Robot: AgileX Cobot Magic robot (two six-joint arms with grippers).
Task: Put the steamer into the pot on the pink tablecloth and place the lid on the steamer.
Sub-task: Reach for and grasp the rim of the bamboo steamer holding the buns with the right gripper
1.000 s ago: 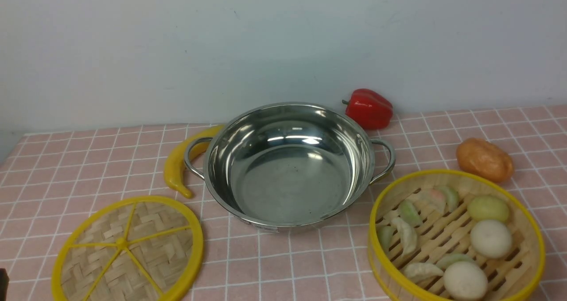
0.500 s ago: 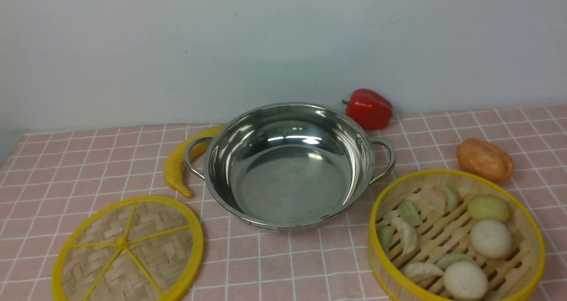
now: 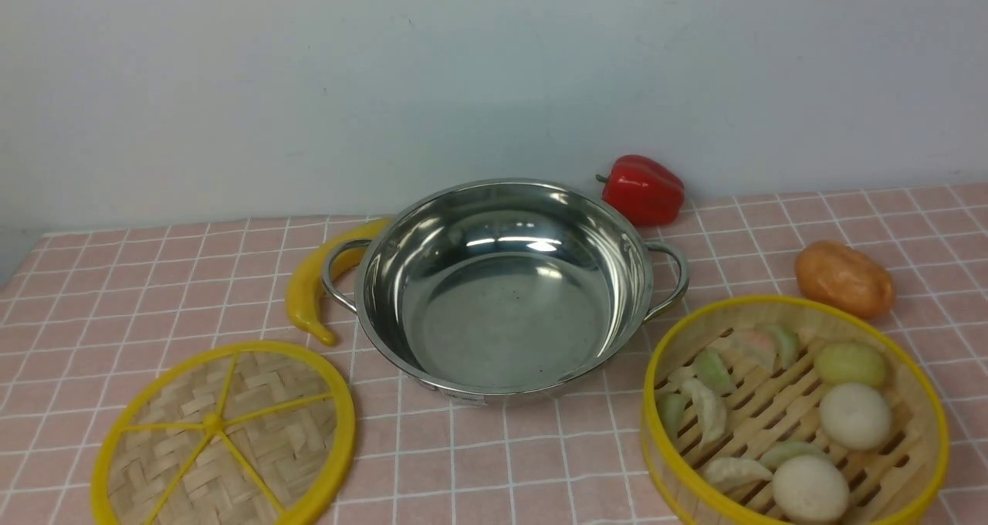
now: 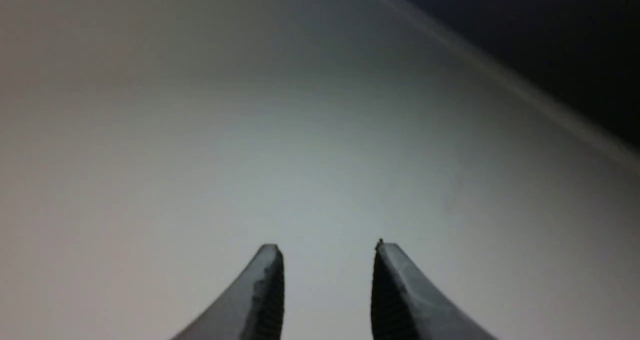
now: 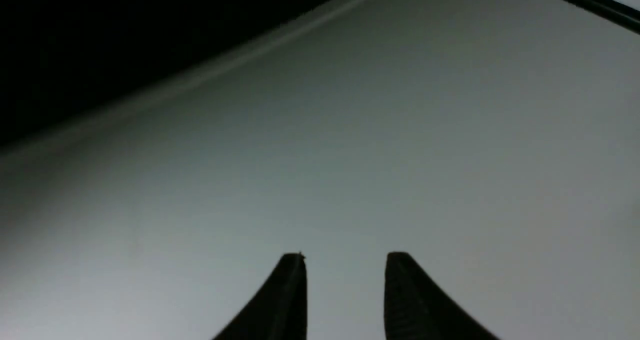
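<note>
The lid [image 3: 212,426] and the steamer [image 3: 799,301] both run off the front view's lower edge, so their near rims go unseen. The banana [image 3: 309,293] slips behind the pot [image 3: 502,316] by its left handle, hiding the fruit's far end. A small label [image 3: 461,396] on the pot's near wall is too tiny to read. The pink tablecloth [image 3: 116,293] is cropped on 3 sides. Each wrist view shows only 2 fingertips, of the left gripper [image 4: 327,250] and the right gripper [image 5: 345,260], the rest cropped, before a blurred pale surface [image 4: 250,130] that cannot be identified

Front camera: raised, facing 12 o'clock over pink tablecloth [image 3: 116,293]; wrist cameras: close behind left gripper [image 4: 327,260], right gripper [image 5: 345,267], facing pale surface [image 4: 200,130].
</note>
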